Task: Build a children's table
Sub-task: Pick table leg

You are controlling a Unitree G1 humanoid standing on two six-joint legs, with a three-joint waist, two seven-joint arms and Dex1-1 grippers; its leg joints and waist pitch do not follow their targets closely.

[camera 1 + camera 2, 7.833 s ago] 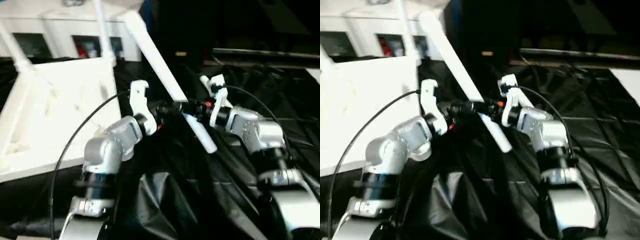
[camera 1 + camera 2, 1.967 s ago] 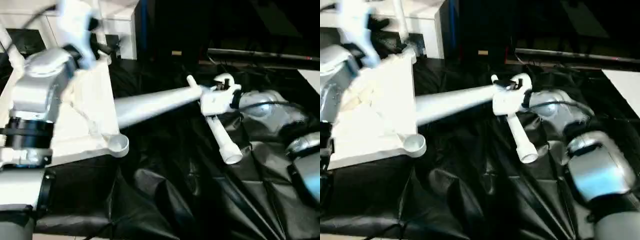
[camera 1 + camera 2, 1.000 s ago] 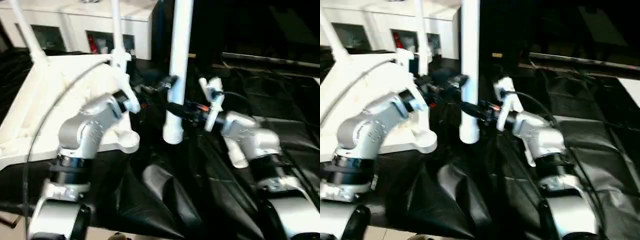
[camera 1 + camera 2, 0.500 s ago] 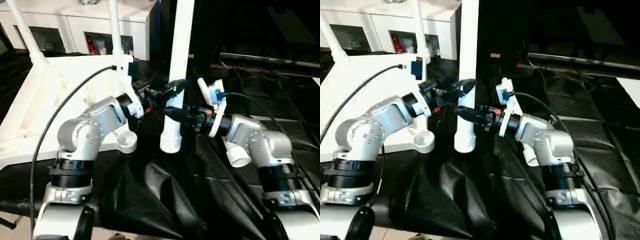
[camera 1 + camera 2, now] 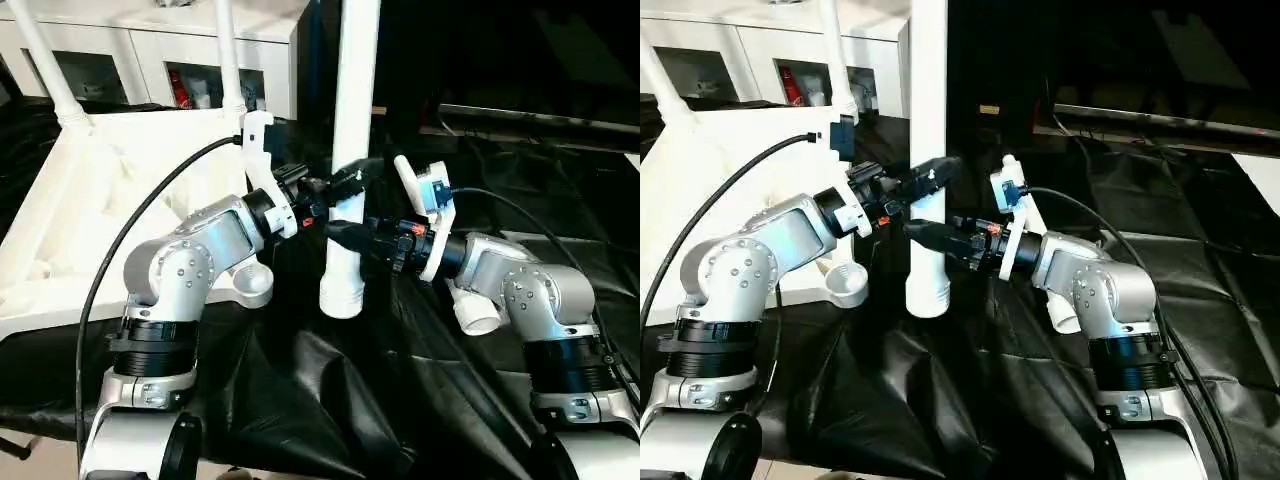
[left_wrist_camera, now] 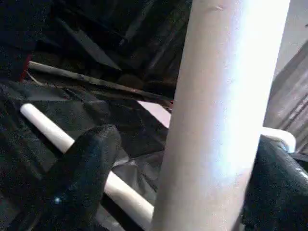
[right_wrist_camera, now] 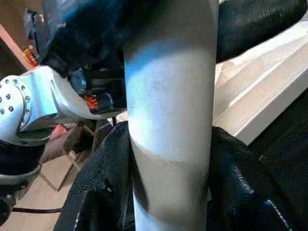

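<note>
Two grippers met on one upright white leg [image 5: 350, 150] at frame centre, its lower end hanging above black sheeting [image 5: 330, 390].
Right gripper [image 5: 345, 235], reaching from 3 o'clock, was clamped on leg, black fingers [image 7: 101, 187] pressed to both sides.
Left gripper [image 5: 345, 183], from 9 o'clock, straddled leg just above, fingers [image 6: 82, 168] spread, one off its surface.
Tabletop [image 5: 130, 200] lay underside up at 10 o'clock, empty corner socket [image 5: 250, 285] nearest leg, two legs fitted at far corners.
White cabinet [image 5: 150, 50] stood at 11 o'clock, farthest.
</note>
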